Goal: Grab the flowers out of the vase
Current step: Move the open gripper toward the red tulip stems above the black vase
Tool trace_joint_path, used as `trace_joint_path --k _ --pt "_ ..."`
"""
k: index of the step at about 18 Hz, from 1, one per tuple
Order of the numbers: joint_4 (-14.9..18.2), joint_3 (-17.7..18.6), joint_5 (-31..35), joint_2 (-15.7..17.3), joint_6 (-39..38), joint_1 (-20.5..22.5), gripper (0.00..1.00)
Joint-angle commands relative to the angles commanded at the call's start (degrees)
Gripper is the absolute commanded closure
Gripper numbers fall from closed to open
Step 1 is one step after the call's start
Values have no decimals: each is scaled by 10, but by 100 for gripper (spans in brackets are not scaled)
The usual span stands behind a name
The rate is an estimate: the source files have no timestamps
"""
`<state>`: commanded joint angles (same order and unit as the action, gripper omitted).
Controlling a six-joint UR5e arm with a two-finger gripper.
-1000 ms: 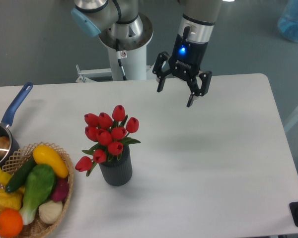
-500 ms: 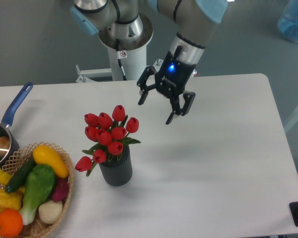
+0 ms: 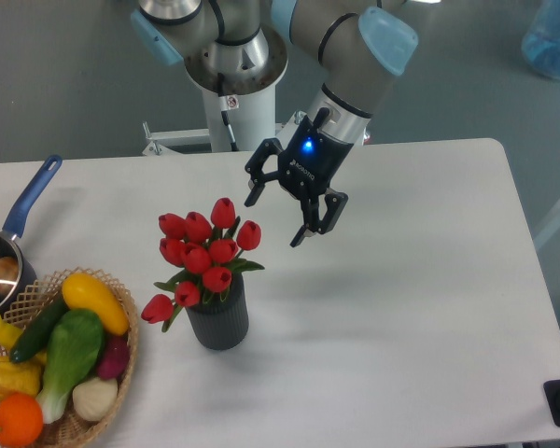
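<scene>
I see the hand (image 3: 273, 217) in the upper middle of the frame, its two fingers spread wide and gripping nothing, a blue light glowing on its body. It is tilted, with the fingertips pointing down and toward the lower left. The flowers (image 3: 203, 250) sit below and to the left of it, just left of the frame's centre: a bunch of red tulip buds with green leaves, standing in the vase (image 3: 218, 318). The nearest bud, at the top of the bunch, is close to the hand's left fingertip, but I see a gap between them; nothing touches. One bud droops out low on the left side of the vase. The vase, dark grey and ribbed, stands upright on the white surface (image 3: 401, 308). At the lower left I see a wicker basket (image 3: 121, 350) of vegetables, and a blue-handled saucepan (image 3: 17, 233) at the left edge.
</scene>
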<state>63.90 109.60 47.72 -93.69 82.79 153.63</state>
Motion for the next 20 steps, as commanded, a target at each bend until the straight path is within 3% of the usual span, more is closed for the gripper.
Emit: trace_joint_path --k 5,8,13,20 --pt "-4 4 -19 -18 10 3 0" --pt "-7 4 -63 -19 11 2 0" --pt "-68 4 -130 -40 3 -1 0" --pt "-76 2 -122 -49 5 -8 0"
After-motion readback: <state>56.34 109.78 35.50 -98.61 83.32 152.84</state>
